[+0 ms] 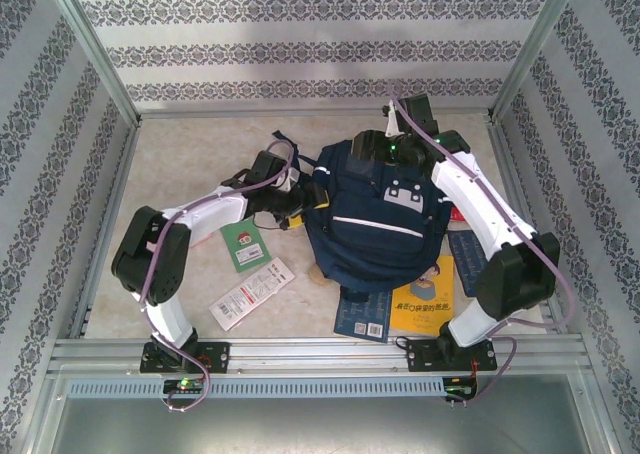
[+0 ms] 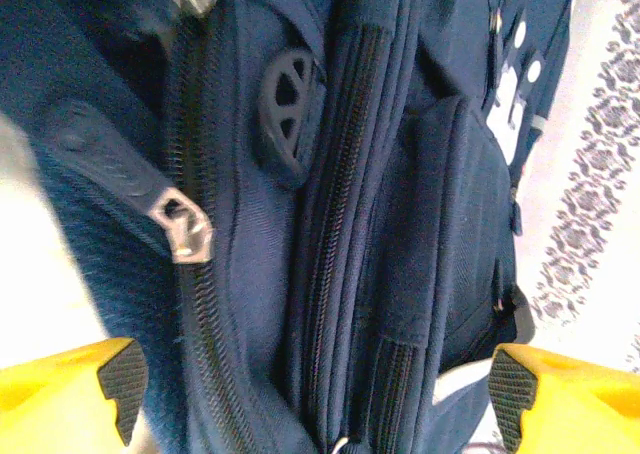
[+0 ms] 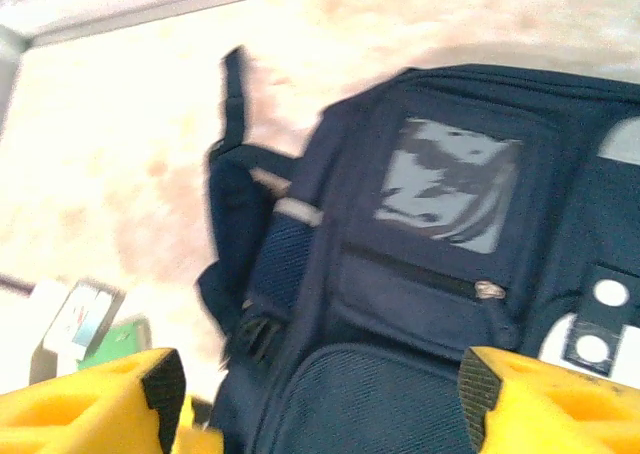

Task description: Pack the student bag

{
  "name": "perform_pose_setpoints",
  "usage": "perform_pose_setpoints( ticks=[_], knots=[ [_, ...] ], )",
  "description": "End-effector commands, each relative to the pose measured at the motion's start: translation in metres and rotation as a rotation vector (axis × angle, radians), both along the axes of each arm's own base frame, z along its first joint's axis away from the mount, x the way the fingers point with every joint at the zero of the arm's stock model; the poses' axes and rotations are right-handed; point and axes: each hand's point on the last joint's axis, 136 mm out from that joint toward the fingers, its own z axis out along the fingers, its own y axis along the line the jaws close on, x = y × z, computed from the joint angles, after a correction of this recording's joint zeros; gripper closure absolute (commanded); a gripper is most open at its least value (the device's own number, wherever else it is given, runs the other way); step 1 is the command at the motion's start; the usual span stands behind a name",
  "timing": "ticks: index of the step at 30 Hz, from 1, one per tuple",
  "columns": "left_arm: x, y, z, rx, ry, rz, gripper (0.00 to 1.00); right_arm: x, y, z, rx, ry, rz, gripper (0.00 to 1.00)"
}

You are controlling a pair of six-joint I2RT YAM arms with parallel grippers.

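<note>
Top view: large navy-blue fabric backpack (image 1: 375,224) lay mid-table, partly covering yellow book (image 1: 425,309) and dark-blue book (image 1: 362,319). Left gripper (image 1: 290,212) at backpack's left edge; right gripper (image 1: 385,149) over its far end.
Left wrist: yellow fingers (image 2: 70,394) spread wide, zip seams between, nothing pinched.
Right wrist: fingers (image 3: 90,399) spread above mesh pocket.

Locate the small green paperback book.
Top view: the green book lies flat on the table left of the navy fabric backpack, just beyond the white-and-red booklet.
</note>
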Motion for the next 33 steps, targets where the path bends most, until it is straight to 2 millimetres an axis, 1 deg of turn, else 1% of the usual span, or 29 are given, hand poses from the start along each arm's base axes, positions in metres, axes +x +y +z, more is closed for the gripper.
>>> perform_pose_setpoints(
  ticks=[1, 2, 3, 4, 6, 7, 9, 10, 11, 12, 13, 14, 16, 18, 21, 24, 27, 29, 32, 33],
  knots=[
    [0.008, 0.031, 0.027, 0.121, -0.101, 0.045, 0.1, -0.032, 0.022, -0.022, 0.0, 0.055, 0.172, 0.3],
    [0.011, 0.038, 0.033, 0.141, -0.121, 0.059, 0.09, -0.033, 0.015, -0.026, -0.027, 0.047, 0.135, 0.3],
    [0.014, 0.046, 0.039, 0.17, -0.14, 0.072, 0.09, -0.033, -0.002, -0.033, -0.079, 0.054, 0.05, 0.28],
    [0.019, 0.054, 0.042, 0.202, -0.151, 0.083, 0.08, -0.032, -0.024, -0.04, -0.125, 0.079, -0.061, 0.27],
    [0.027, 0.059, 0.044, 0.239, -0.156, 0.079, 0.08, -0.036, -0.065, -0.054, -0.143, 0.167, -0.24, 0.27],
    [0.031, 0.056, 0.044, 0.242, -0.149, 0.069, 0.08, -0.041, -0.084, -0.068, -0.137, 0.217, -0.317, 0.26],
    [0.039, 0.046, 0.04, 0.223, -0.137, 0.042, 0.1, -0.051, -0.121, -0.088, -0.137, 0.241, -0.453, 0.26],
    [0.043, 0.043, 0.033, 0.223, -0.117, 0.04, 0.1, -0.056, -0.14, -0.097, -0.142, 0.245, -0.517, 0.25],
    [0.046, 0.039, 0.027, 0.216, -0.096, 0.036, 0.1, -0.058, -0.155, -0.105, -0.151, 0.247, -0.56, 0.24],
    [0.049, 0.034, 0.02, 0.202, -0.075, 0.028, 0.11, -0.059, -0.169, -0.117, -0.168, 0.265, -0.596, 0.24],
    [0.05, 0.03, 0.015, 0.191, -0.057, 0.023, 0.11, -0.058, -0.179, -0.127, -0.17, 0.291, -0.611, 0.23],
    [0.05, 0.026, 0.011, 0.183, -0.045, 0.02, 0.11, -0.057, -0.185, -0.139, -0.164, 0.328, -0.614, 0.22],
    [0.051, 0.022, 0.005, 0.171, -0.039, 0.02, 0.11, -0.053, -0.191, -0.164, -0.134, 0.423, -0.616, 0.22],
    [0.049, 0.019, 0.001, 0.167, -0.034, 0.019, 0.11, -0.044, -0.19, -0.182, -0.117, 0.461, -0.602, 0.21],
    [0.042, 0.008, -0.011, 0.153, -0.008, -0.005, 0.11, -0.024, -0.176, -0.202, -0.065, 0.503, -0.518, 0.21],
    [0.03, 0.0, -0.024, 0.153, 0.021, -0.031, 0.12, -0.001, -0.154, -0.213, 0.009, 0.521, -0.415, 0.21],
    [0.021, -0.002, -0.033, 0.135, 0.044, -0.03, 0.12, 0.022, -0.122, -0.21, 0.058, 0.491, -0.29, 0.22],
    [0.015, -0.002, -0.038, 0.126, 0.057, -0.027, 0.12, 0.036, -0.098, -0.207, 0.072, 0.469, -0.208, 0.22],
    [0.009, -0.003, -0.045, 0.121, 0.075, -0.028, 0.13, 0.053, -0.061, -0.207, 0.074, 0.473, -0.104, 0.24],
    [0.007, -0.005, -0.047, 0.114, 0.082, -0.031, 0.13, 0.059, -0.045, -0.208, 0.083, 0.47, -0.063, 0.24]
  ],
)
